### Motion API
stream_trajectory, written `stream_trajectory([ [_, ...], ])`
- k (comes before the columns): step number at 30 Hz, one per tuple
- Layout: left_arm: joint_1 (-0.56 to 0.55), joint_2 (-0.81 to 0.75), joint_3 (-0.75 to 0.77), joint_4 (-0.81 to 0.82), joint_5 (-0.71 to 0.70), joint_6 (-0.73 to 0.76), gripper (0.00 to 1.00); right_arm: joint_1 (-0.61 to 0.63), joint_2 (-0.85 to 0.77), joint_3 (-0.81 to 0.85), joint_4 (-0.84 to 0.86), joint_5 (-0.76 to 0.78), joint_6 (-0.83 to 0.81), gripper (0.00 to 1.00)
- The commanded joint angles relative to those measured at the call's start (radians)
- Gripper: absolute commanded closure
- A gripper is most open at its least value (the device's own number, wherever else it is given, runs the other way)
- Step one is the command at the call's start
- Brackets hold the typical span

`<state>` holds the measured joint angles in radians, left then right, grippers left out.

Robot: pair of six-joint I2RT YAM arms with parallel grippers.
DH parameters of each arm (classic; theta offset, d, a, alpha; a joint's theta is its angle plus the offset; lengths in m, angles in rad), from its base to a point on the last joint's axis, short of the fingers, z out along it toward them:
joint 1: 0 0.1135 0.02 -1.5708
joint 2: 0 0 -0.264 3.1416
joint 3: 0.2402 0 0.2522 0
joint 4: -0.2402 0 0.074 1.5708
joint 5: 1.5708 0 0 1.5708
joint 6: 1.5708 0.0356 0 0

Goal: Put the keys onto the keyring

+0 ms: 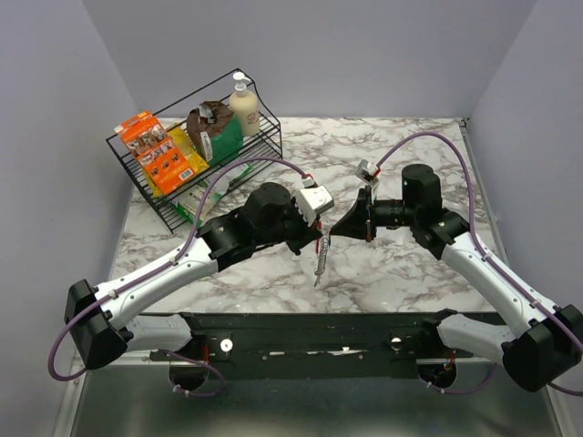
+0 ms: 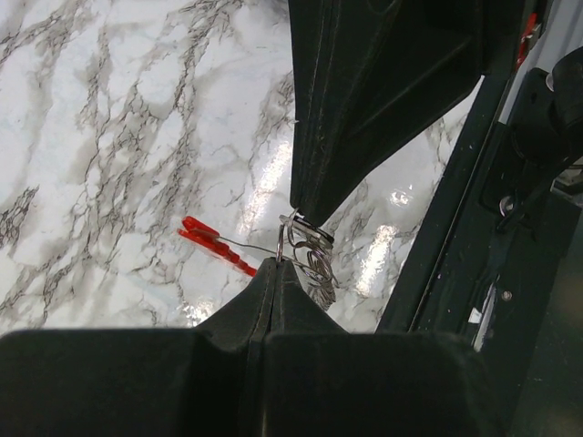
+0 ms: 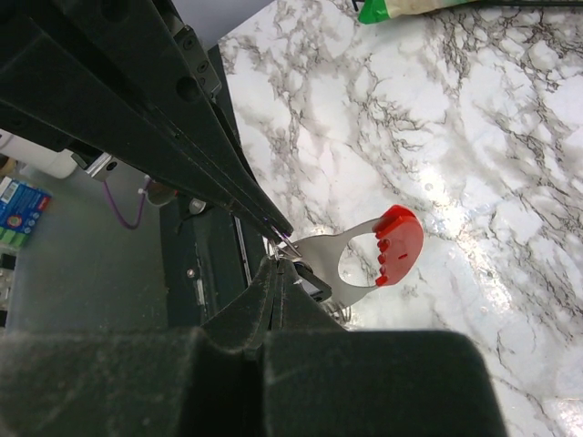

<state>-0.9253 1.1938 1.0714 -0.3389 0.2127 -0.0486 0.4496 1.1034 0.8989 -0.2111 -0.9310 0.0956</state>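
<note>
- Seen from above, two black robot arms reach in from the 6 o'clock edge of a white marble-patterned table (image 1: 401,264), and their tips meet near its centre.
- The left gripper (image 1: 321,235) comes in from 8 o'clock. Its fingers are pressed fully together, and in its own wrist view a thin wire loop of the keyring (image 1: 320,259) runs into the tip, so it looks pinched there.
- The right gripper (image 1: 335,231) comes in from 3 o'clock, its fingers likewise fully closed. In its wrist view the tip meets the end of a flat silver tab (image 3: 351,264) with an oval hole, and appears to clamp it.
- The keyring sits at the point where the two tips touch, held up off the table.
- Its silvery chain (image 1: 319,266) hangs from there towards 6 o'clock.
- The red clip (image 3: 401,244) caps the far end of the silver tab, pointing to 3 o'clock in the right wrist view. In the left wrist view it shows edge-on, at 9 o'clock from the tips.
- The keys cannot be told apart from the small tangle of wire coils between the tips.
- At 10 o'clock on the table stands a black wire basket (image 1: 130,173) holding orange boxes (image 1: 157,150), a brown bag (image 1: 211,123), a green packet (image 1: 228,141) and a cream pump bottle (image 1: 243,102).
</note>
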Motion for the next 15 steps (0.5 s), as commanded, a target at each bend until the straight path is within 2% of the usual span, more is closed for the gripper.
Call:
stream_trajectory([
  [1, -0.010, 0.004, 0.035, 0.037, -0.007, 0.001, 1.00, -0.003, -0.007, 0.034, -0.007, -0.034, -0.011, 1.00],
  [15, -0.017, -0.011, 0.032, 0.035, -0.006, 0.001, 1.00, -0.003, 0.012, 0.023, -0.005, -0.009, -0.005, 1.00],
])
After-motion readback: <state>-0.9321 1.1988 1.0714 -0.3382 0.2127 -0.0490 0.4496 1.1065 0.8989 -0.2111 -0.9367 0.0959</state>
